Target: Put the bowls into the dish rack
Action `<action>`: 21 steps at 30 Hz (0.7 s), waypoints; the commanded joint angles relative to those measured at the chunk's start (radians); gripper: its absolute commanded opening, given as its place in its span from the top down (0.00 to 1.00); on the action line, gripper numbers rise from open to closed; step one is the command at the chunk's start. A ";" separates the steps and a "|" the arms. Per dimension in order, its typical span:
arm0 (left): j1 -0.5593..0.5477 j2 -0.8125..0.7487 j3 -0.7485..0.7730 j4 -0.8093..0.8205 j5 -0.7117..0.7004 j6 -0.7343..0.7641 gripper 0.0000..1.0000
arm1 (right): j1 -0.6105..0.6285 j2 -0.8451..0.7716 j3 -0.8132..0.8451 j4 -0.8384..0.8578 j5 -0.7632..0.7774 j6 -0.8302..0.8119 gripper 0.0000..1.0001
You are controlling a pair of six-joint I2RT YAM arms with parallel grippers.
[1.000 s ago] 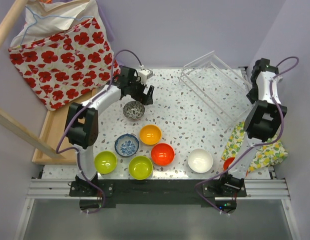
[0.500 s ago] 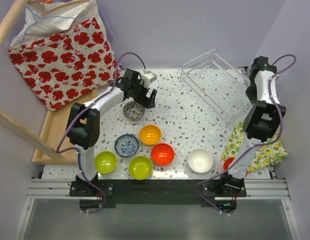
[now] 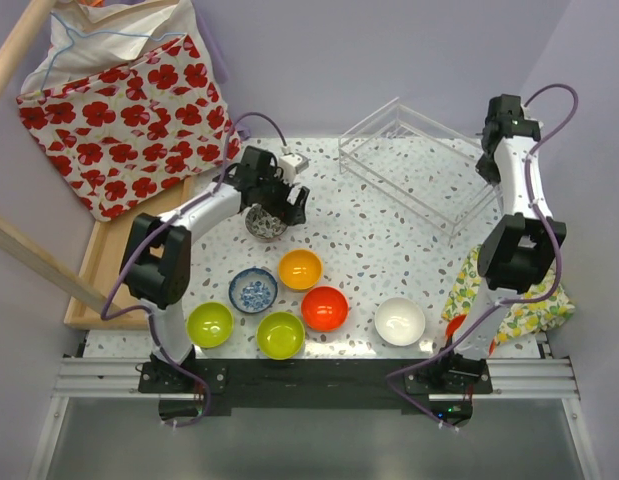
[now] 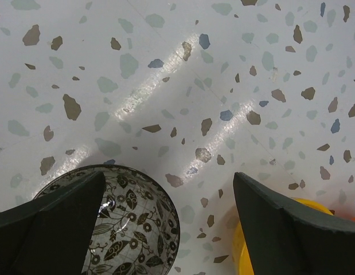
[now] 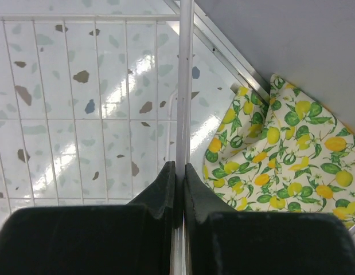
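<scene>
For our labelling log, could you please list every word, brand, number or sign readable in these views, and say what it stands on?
None: no view shows any readable text.
The flowered bag, lemon cloth, grey-patterned bowl and blue-patterned bowl carry only decoration, and the dish rack wires are bare.

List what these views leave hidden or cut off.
Top view: a red bowl, mostly hidden by the cloth and right arm.
Top view: right gripper fingertips, under its wrist; its own camera shows it shut on a rack wire.
Left wrist view: grey bowl and yellow bowl, cut by the bottom edge and the left gripper fingers.
</scene>
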State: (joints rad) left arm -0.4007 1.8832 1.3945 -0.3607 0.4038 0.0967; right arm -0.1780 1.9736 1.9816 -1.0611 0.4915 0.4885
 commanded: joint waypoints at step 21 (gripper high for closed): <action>-0.006 -0.148 -0.068 0.051 -0.020 0.017 0.01 | 0.003 -0.079 -0.202 0.310 -0.490 -0.444 1.00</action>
State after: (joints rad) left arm -0.4007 1.7718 1.3087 -0.3431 0.3885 0.0982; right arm -0.1753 1.8744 1.6958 -0.7696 0.1520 0.2253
